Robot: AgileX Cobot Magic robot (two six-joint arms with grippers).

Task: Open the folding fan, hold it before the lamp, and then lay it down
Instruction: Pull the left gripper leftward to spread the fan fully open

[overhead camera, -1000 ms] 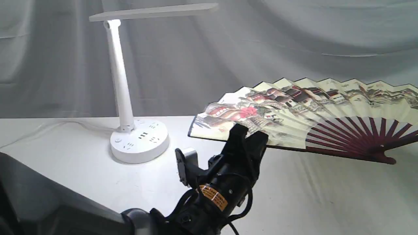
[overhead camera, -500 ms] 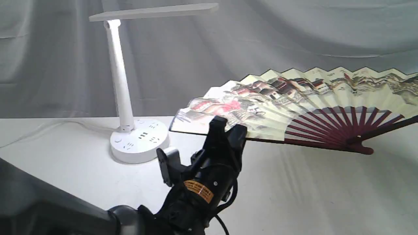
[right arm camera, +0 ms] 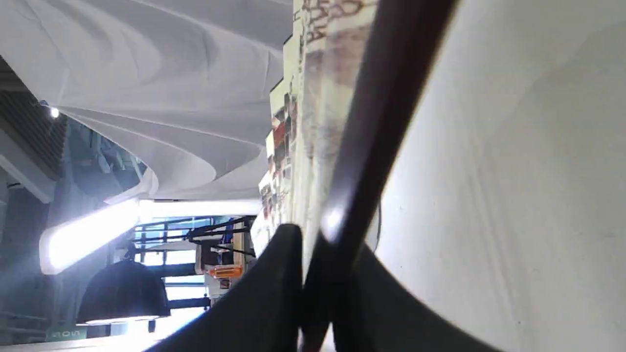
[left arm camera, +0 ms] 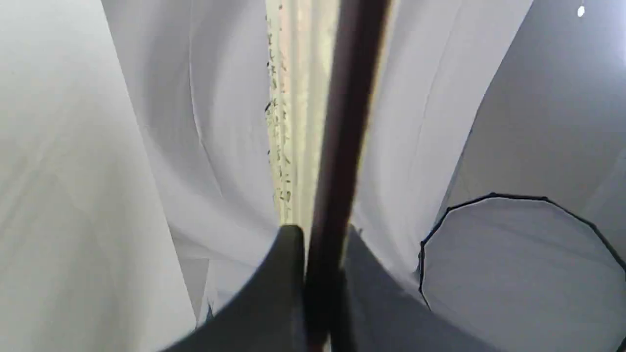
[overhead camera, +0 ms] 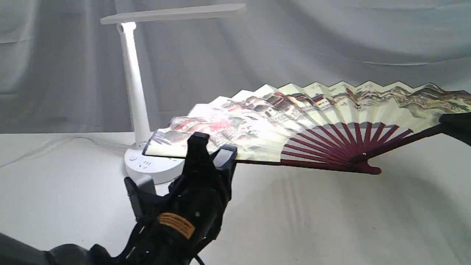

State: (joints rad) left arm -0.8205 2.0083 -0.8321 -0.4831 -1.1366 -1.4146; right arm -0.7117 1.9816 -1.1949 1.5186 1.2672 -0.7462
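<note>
The folding fan is spread wide and held in the air, its painted side facing the exterior view. My left gripper is shut on its lower left guard, seen edge-on as a dark guard between the jaws. My right gripper is shut on the other guard at the far right. The white lamp stands at the back left. The fan's left tip overlaps the lamp's round base, while its flat bar head is high above.
A white cloth covers the table, with grey drapes behind. The lamp's cord trails off to the left along the table. A round black-rimmed white panel shows in the left wrist view.
Both grippers have carried the open fan leftward, towards the lamp. Its left tip now overlaps the lamp base, and the right gripper has come into the exterior view.
</note>
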